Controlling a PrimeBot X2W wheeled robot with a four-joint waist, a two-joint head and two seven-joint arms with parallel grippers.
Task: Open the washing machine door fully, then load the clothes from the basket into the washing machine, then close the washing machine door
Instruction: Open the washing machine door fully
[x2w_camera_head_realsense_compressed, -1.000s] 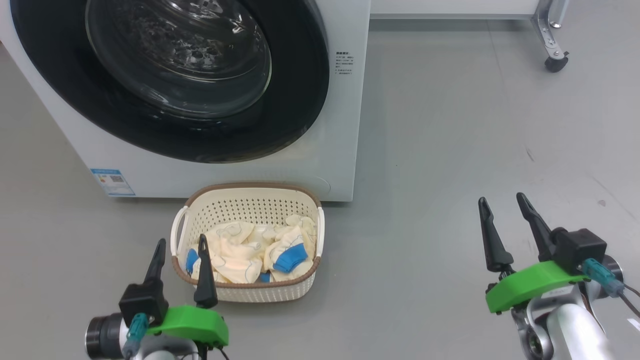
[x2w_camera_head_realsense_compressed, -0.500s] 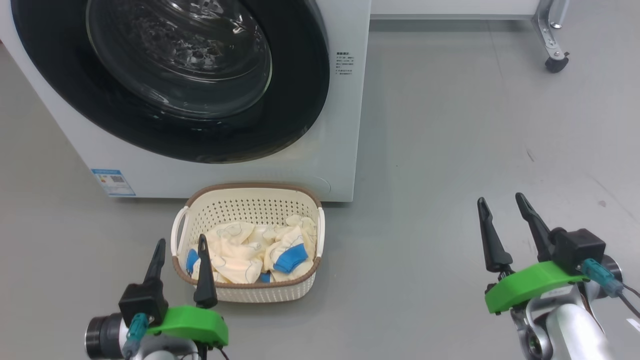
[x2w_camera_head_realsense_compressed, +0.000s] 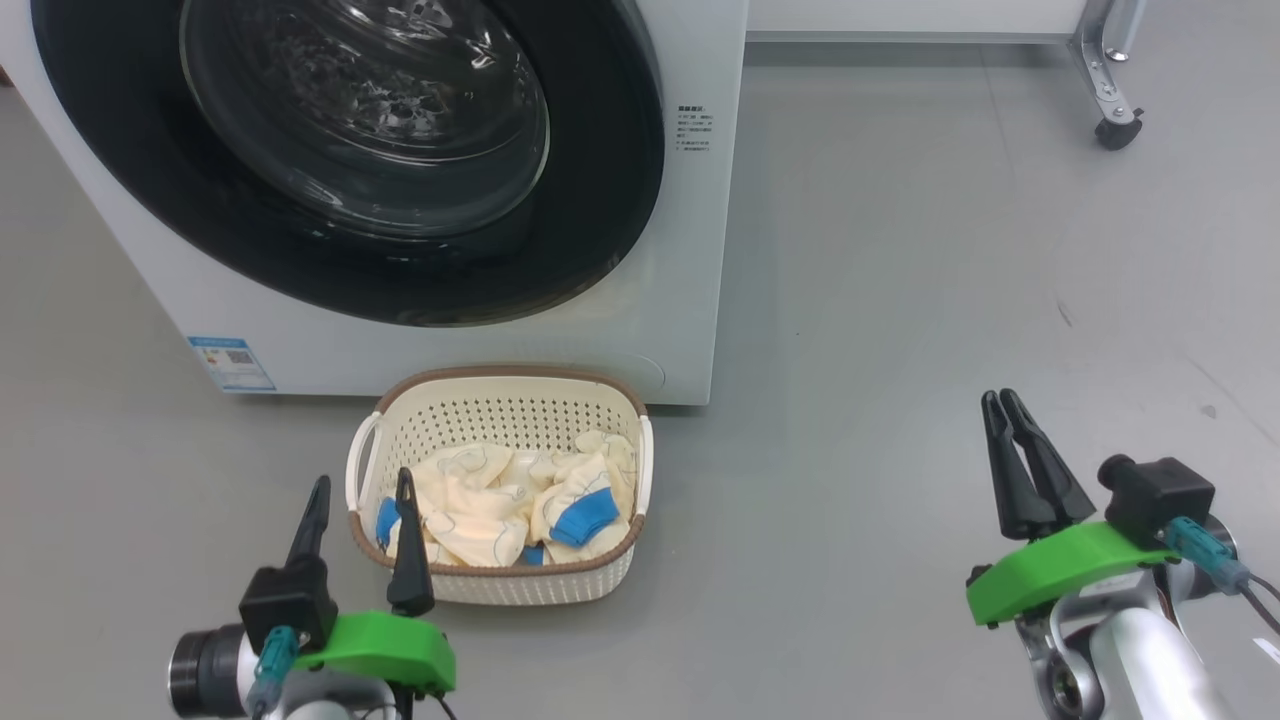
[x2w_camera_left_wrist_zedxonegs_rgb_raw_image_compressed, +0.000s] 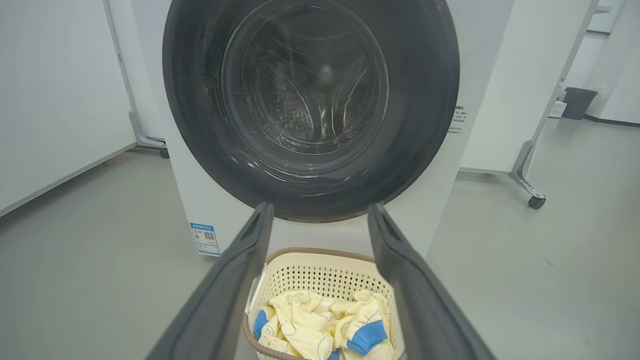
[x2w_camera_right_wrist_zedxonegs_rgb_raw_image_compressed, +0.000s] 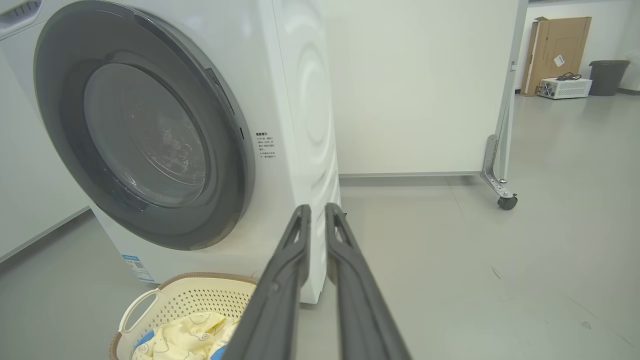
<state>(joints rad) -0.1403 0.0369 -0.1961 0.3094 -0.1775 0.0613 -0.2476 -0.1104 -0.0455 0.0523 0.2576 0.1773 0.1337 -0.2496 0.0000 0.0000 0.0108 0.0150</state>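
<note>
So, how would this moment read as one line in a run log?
door: shut | clothes: in basket | left hand: open, empty | right hand: nearly shut, empty

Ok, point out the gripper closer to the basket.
The left gripper: its fingers stand at the near left corner of the basket; the right gripper stands far off.

White washing machine (x2w_camera_head_realsense_compressed: 685, 300); glossy black rim on the door (x2w_camera_head_realsense_compressed: 612, 200); cream basket (x2w_camera_head_realsense_compressed: 500, 415)
Pale yellow clothes (x2w_camera_head_realsense_compressed: 480, 510) with faint line prints and blue cuffs; basket perforated, brown rim, white handles; blue label (x2w_camera_head_realsense_compressed: 231, 363) at the machine's lower left; grey floor (x2w_camera_head_realsense_compressed: 900, 300).
</note>
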